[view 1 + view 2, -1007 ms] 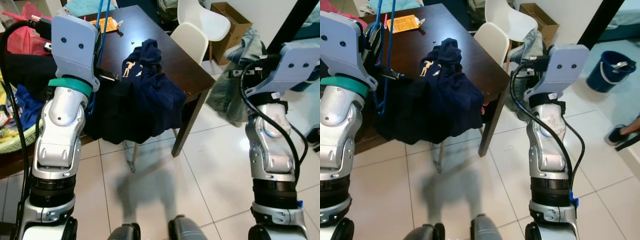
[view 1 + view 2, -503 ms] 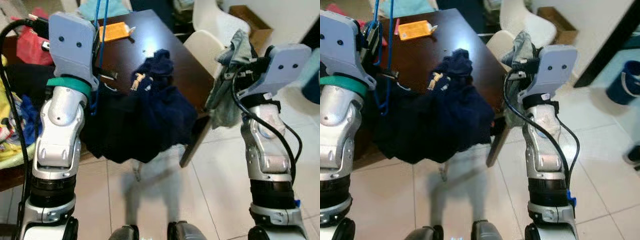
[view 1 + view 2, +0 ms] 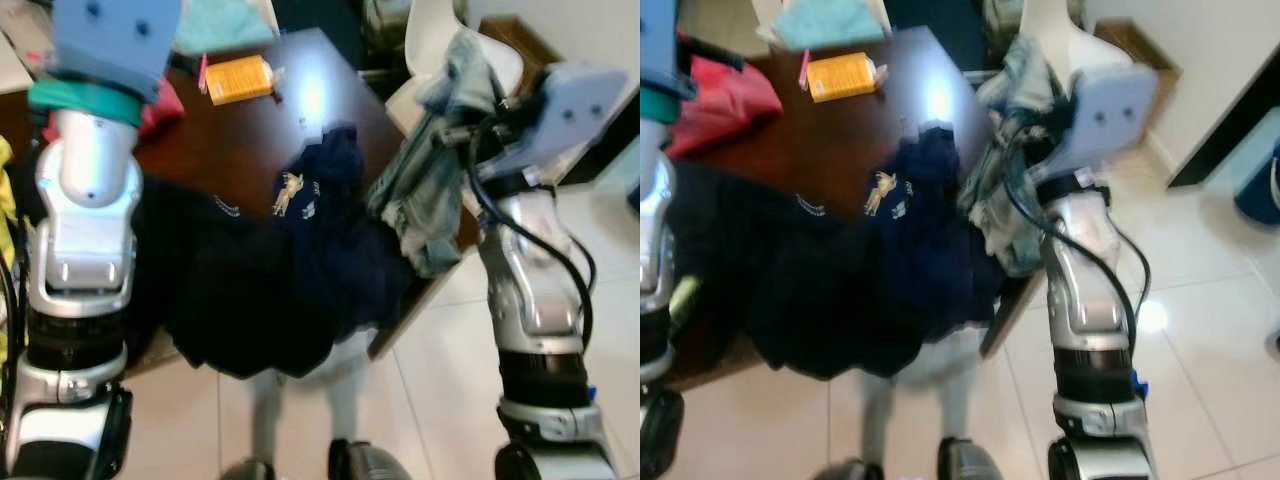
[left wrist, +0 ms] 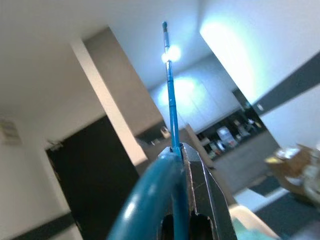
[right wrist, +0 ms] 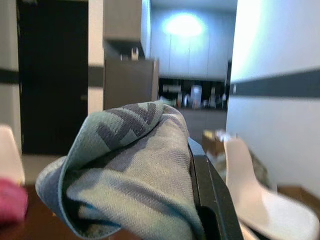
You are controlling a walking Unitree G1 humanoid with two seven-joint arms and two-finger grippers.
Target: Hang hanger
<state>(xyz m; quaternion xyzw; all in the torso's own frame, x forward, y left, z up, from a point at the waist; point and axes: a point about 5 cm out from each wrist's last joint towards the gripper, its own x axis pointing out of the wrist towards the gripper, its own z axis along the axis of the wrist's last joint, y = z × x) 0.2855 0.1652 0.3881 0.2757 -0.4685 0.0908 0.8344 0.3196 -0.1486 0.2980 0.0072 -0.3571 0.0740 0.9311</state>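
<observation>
A thin blue hanger (image 4: pixel 170 85) stands up between the black fingers (image 4: pixel 202 190) of my left gripper (image 4: pixel 177 150), which is shut on it; its rod points toward the ceiling. My left arm (image 3: pixel 90 200) is raised high at the left. My right gripper (image 5: pixel 186 155) is shut on a grey-green patterned cloth (image 5: pixel 130 165). That cloth (image 3: pixel 430 180) hangs from my raised right arm (image 3: pixel 530 270) over the table's near right corner. A dark navy garment (image 3: pixel 290 270) lies heaped on the dark wooden table (image 3: pixel 250 140) and drapes over its front edge.
On the table lie an orange packet (image 3: pixel 238 78) and a red bag (image 3: pixel 715 105); a teal cloth lies on a white chair behind it. A white chair (image 3: pixel 440 30) stands behind the table's right side. A cardboard box (image 3: pixel 1140 45) sits at the far right on the pale tiled floor (image 3: pixel 440 380).
The camera has moved closer to the table. My left arm has risen, lifting the hanger above the head views. My right gripper has carried the grey-green cloth a short way beside the table.
</observation>
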